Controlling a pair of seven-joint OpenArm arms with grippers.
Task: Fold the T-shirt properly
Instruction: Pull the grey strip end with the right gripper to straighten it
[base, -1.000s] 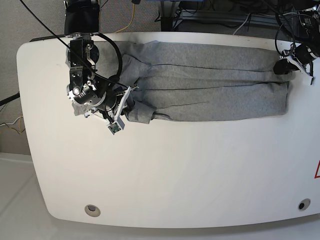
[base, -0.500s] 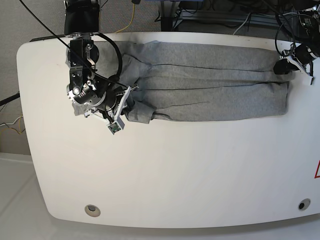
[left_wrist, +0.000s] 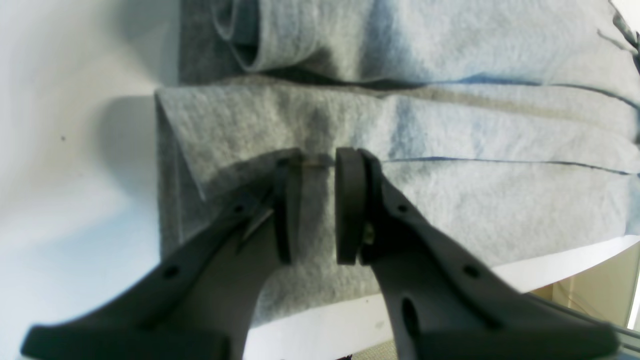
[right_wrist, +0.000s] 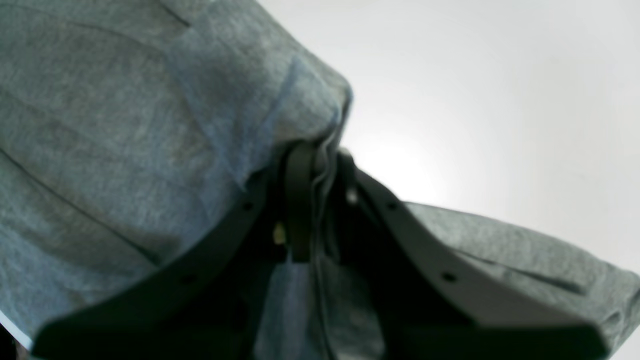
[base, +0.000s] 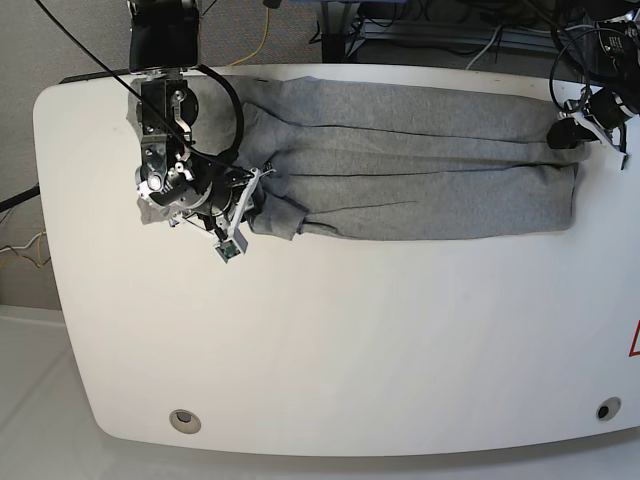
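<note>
Change: the right gripper (base: 240, 205) sits a little higher up the table than half a second ago, and the bunched cloth at its tip has drawn in with it; the left gripper (base: 572, 128) has not shifted.
T-shirt: the T-shirt (base: 420, 165) lies as a long grey band across the far part of the table, running from one gripper to the other, plain side showing, with lengthwise creases.
Right gripper: pads closed on a pinched ridge of the grey fabric (right_wrist: 320, 165), cloth draped to both sides of the fingers.
Left gripper: fingers (left_wrist: 350, 205) stand slightly apart over a folded edge of the shirt; a thin seam shows in the gap, and I cannot tell whether they grip it.
Surface: a white table (base: 350, 340) with rounded corners, two round fittings (base: 183, 421) near its front edge.
Room: grey carpet and cables (base: 440, 30) beyond the far edge.
Views: only the wrist cameras show the pads; only the base view shows the whole shirt.
</note>
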